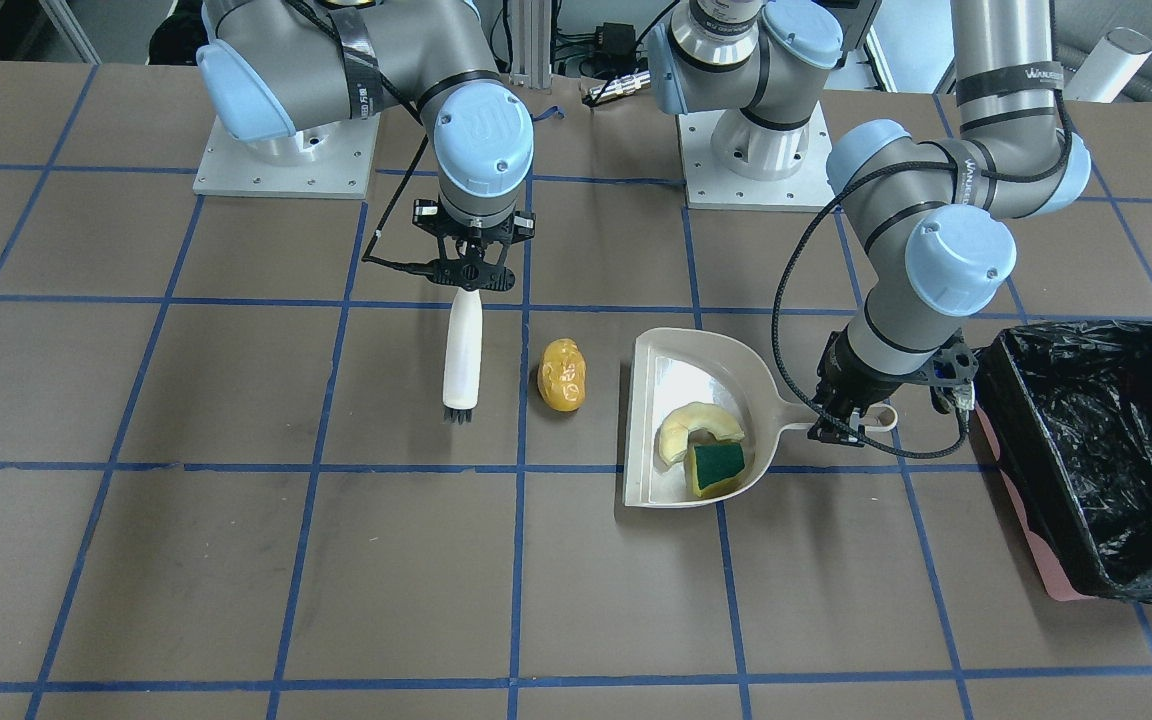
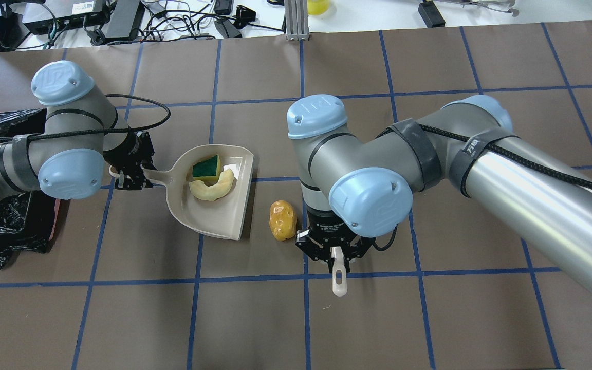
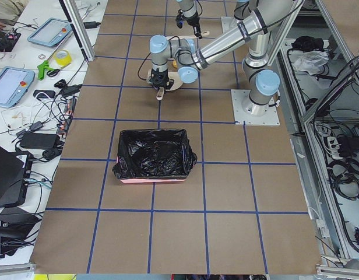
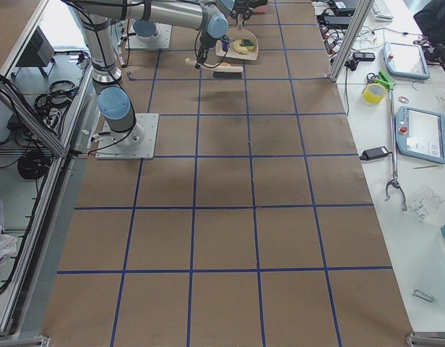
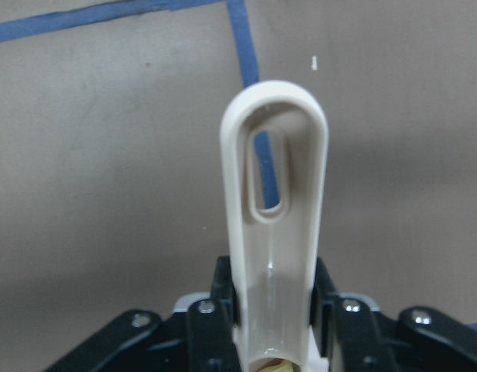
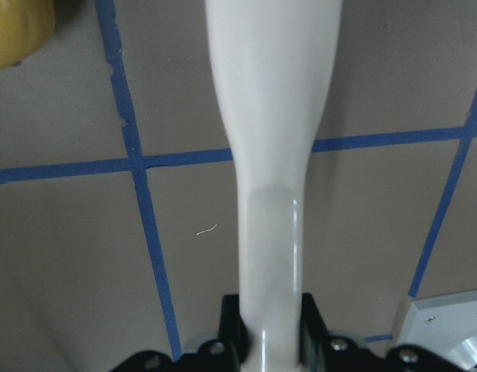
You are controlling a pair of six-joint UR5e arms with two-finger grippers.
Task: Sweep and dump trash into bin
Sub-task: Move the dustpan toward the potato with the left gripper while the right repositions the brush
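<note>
In the front-facing view, the right gripper (image 1: 472, 283) is clamped on the end of a white plastic brush (image 1: 462, 355). The brush's short dark bristles point away from the robot's base. Just beside the brush, the glossy orange-yellow lumpy piece (image 1: 562, 375) sits on the brown taped table (image 1: 236, 580), outside the beige flat dustpan (image 1: 686, 360). Inside the pan, the pale yellow crescent piece (image 1: 693, 422) touches the green-and-yellow sponge chunk (image 1: 717, 468). The left gripper (image 1: 839, 425) grips the pan's handle. The pink rectangular bin lined with crinkled black plastic (image 1: 1126, 565) stands near it, on the far side from the pan.

In the overhead view, the lumpy piece lies between the pan's open edge and the right gripper, just beside the gripper.

In both side views, the grippers are too small to judge.

In the left wrist view, the dark fingers (image 5: 223, 288) pinch the pan's looped handle.

In the right wrist view, the fingers (image 6: 232, 319) squeeze the brush's white handle, and the lumpy piece shows at the top-left corner.
</note>
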